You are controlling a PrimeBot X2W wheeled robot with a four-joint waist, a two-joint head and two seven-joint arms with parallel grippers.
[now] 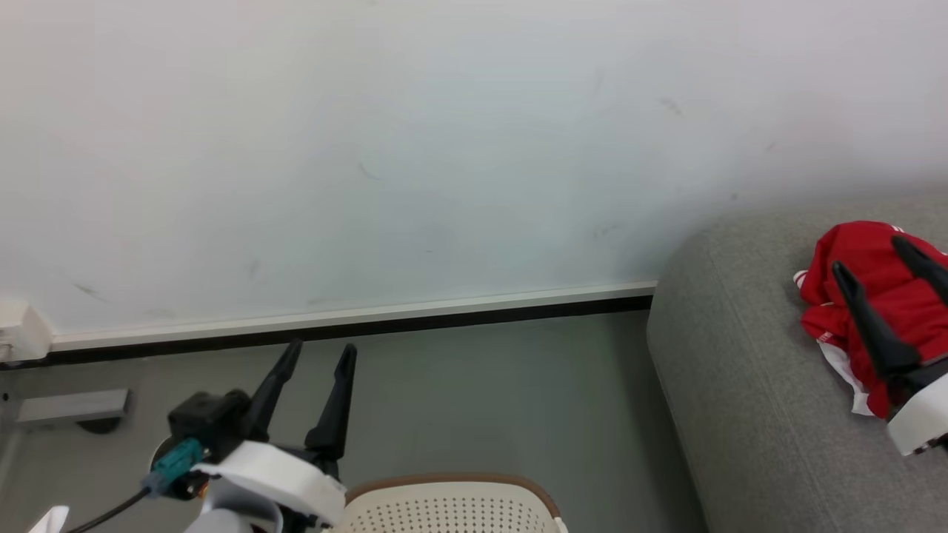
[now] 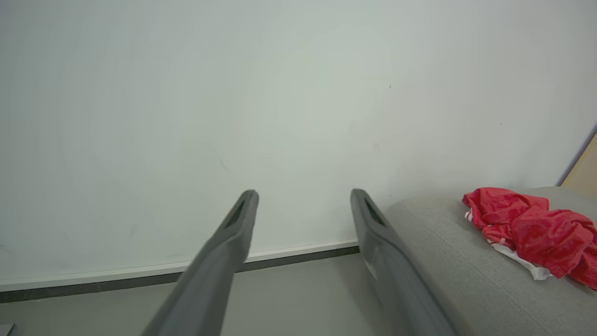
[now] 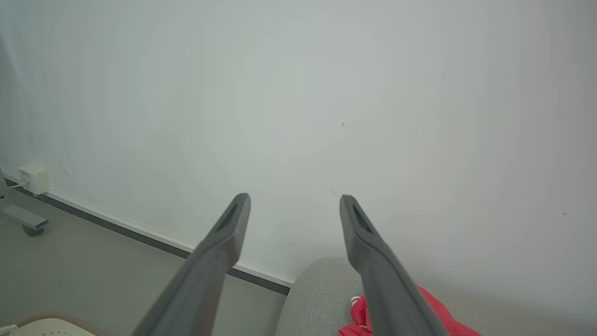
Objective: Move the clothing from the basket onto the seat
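The clothes (image 1: 900,307) lie in a soft, crumpled red heap on the seat (image 1: 740,385). A bit of white cloth and striped trim pokes out at the near side. The heap is longer than it is wide and runs along the seat's top, from the wall side toward the front. The seat is big, grey and fuzzy-looking, with round edges.

The right pincer (image 1: 868,254) is held up in front of the red heap with its two long dark fingers spread wide, holding nothing. The left pincer (image 1: 321,348) is wide apart too and empty. It points at the pale wall (image 1: 370,148) above the grey floor (image 1: 481,392).

The basket (image 1: 452,511) sits low beside the left pincer. It is cream plastic full of little holes, with a brown rim. I cannot see what is inside.
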